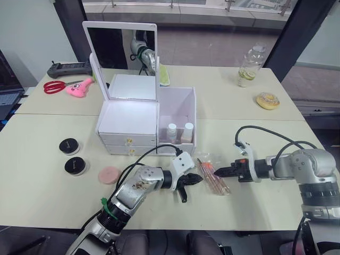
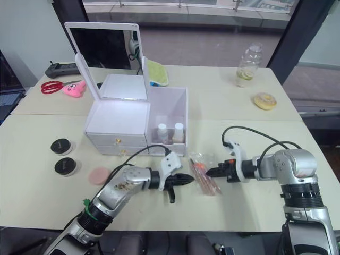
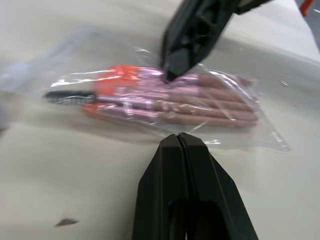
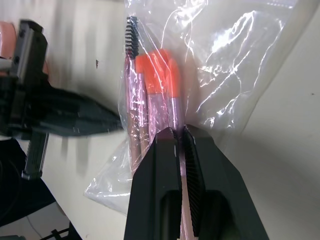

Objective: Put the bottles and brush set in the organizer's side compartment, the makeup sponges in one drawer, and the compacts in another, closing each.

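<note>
The brush set (image 1: 213, 179), a clear sleeve of pink-handled brushes, lies flat on the table in front of the organizer (image 1: 129, 123). My right gripper (image 1: 218, 171) comes in from the right and is shut on the sleeve (image 4: 155, 75) at the handles. Just left of the sleeve (image 3: 170, 100), my left gripper (image 1: 197, 179) is shut and holds nothing. Two white-capped bottles (image 1: 179, 132) stand upright in the side compartment (image 1: 180, 101). Both drawers (image 1: 127, 141) are shut. Two black compacts (image 1: 69, 145) (image 1: 75, 166) and one pink makeup sponge (image 1: 110, 175) lie at the front left.
At the back right stand a drink bottle with lime slices (image 1: 248, 66) and a round pastry (image 1: 267, 100). Red scissors (image 1: 53, 86), a pink toy (image 1: 79, 88) and a black device (image 1: 69, 68) lie at the back left. A green cloth (image 1: 164, 77) sits behind the organizer.
</note>
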`<move>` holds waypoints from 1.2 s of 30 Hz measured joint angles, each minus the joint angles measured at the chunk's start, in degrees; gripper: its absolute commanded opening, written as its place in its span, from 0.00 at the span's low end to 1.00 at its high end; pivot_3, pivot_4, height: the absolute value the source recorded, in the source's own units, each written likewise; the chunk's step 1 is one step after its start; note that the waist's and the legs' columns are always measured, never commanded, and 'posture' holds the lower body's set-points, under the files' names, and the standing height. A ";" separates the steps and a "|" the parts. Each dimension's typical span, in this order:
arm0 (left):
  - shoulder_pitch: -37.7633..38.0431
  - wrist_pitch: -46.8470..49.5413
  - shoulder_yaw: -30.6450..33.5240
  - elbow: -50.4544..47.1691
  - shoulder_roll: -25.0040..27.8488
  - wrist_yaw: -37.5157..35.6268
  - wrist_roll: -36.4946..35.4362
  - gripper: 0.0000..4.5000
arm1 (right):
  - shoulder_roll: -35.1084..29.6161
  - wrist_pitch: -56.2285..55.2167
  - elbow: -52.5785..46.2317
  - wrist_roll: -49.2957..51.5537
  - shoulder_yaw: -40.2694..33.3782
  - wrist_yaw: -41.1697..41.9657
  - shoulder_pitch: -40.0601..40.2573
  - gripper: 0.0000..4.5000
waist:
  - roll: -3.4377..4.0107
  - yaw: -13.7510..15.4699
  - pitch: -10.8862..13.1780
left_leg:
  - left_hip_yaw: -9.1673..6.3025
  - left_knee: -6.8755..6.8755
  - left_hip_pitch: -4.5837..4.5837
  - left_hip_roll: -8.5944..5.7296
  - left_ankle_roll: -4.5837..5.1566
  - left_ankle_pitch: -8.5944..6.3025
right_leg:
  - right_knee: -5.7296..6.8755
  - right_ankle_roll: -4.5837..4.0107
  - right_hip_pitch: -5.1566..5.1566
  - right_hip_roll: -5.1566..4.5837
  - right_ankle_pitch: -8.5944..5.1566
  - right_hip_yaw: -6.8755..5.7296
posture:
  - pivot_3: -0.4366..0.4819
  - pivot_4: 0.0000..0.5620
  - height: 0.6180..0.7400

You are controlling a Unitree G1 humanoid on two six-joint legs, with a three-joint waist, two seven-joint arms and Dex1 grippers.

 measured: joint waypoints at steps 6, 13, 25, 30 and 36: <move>3.25 1.86 6.51 -10.50 3.27 -4.25 -8.67 0.19 | 2.13 1.92 0.06 -0.06 -6.33 -3.03 0.16 0.00 | 0.06 -0.01 0.04 | 0.01 -0.05 -0.09 0.00 0.00 0.00 | -0.02 0.00 -0.10 -0.02 0.00 0.02 | 0.48 0.27 1.00; 8.19 12.40 19.10 -23.40 14.01 -8.24 -25.31 0.68 | 2.53 2.26 -3.58 3.55 -15.05 -6.14 3.52 0.00 | 0.15 -0.37 0.11 | 0.04 -0.19 -0.09 0.00 0.00 0.01 | -0.02 0.00 -0.21 -0.01 0.00 0.05 | 0.48 0.27 1.00; 17.17 21.25 44.02 -37.81 29.92 -0.56 -51.77 0.99 | 7.48 1.55 -23.56 19.17 -34.37 -13.24 0.09 0.00 | 0.21 -1.22 0.18 | 0.07 -0.39 -0.14 0.05 0.00 0.00 | -0.11 -0.03 -0.41 0.00 -0.02 0.10 | 0.48 0.27 1.00; 18.80 20.76 46.01 -38.66 30.41 5.75 -55.97 0.99 | 11.69 -4.35 -29.86 23.43 -32.54 -19.45 -4.13 0.00 | 0.24 -1.24 0.19 | 0.14 -0.42 -0.18 0.06 0.00 0.00 | -0.12 -0.06 -0.51 -0.01 -0.01 0.16 | 0.48 0.27 1.00; 19.69 18.47 46.80 -38.24 30.58 7.88 -56.65 0.99 | 17.54 -17.03 -28.19 16.60 -20.19 -24.97 -11.95 0.00 | 0.27 -1.50 0.21 | 0.19 -0.62 -0.21 0.06 -0.01 0.02 | -0.12 -0.12 -0.68 0.00 0.01 0.23 | 0.48 0.27 1.00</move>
